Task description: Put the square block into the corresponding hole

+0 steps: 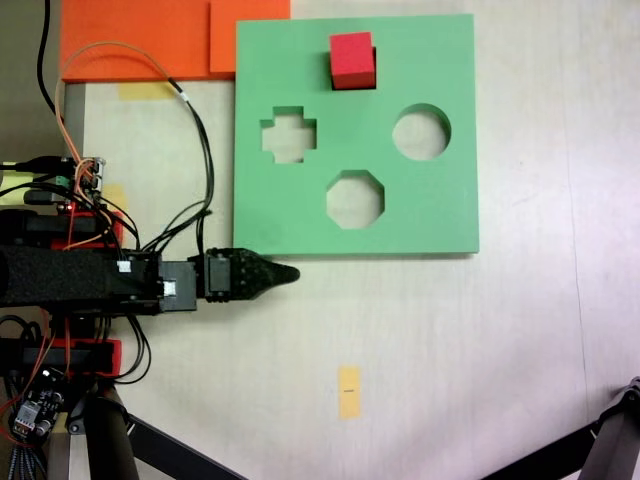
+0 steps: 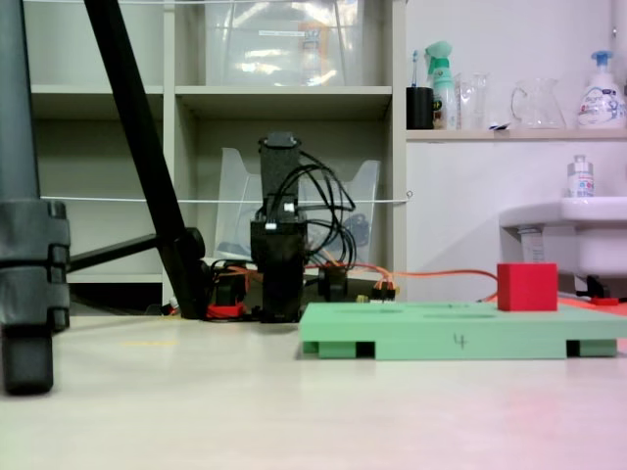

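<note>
The red square block (image 1: 352, 60) sits at the square hole near the far edge of the green foam board (image 1: 440, 210). A dark sliver of the hole (image 1: 376, 62) shows beside the block. In a fixed view from table level the block (image 2: 527, 287) rises well above the board (image 2: 460, 338); how deep it sits cannot be told. My gripper (image 1: 291, 274) lies just off the board's near left corner, its jaws together in a point with nothing in them. It is apart from the block. The arm (image 2: 279, 245) faces the low camera.
The board also has a cross cutout (image 1: 288, 134), a round one (image 1: 421, 132) and an octagonal one (image 1: 355, 199). Orange foam slabs (image 1: 150, 40) lie beyond the board's left corner. Cables (image 1: 190, 120) loop beside the arm. A yellow tape mark (image 1: 348, 390) is on the table. Tripod legs (image 2: 29, 245) stand near.
</note>
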Controlling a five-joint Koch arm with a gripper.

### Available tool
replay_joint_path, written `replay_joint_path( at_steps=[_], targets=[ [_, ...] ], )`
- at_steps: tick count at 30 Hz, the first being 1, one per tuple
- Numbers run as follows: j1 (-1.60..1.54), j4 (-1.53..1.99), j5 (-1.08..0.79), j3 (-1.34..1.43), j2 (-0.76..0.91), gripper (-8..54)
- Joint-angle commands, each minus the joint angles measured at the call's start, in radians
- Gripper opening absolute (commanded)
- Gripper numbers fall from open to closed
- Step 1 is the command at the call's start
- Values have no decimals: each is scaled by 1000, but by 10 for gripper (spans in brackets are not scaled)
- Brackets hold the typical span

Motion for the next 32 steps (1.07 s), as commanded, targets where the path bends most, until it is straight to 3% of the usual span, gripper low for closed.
replay_joint_path(
  at_steps=[1, 6, 32],
  targets=[
    [0, 87, 8, 75, 75, 379],
    [-2, 153, 69, 72, 75, 349],
    [-5, 152, 87, 71, 74, 346]
  ],
)
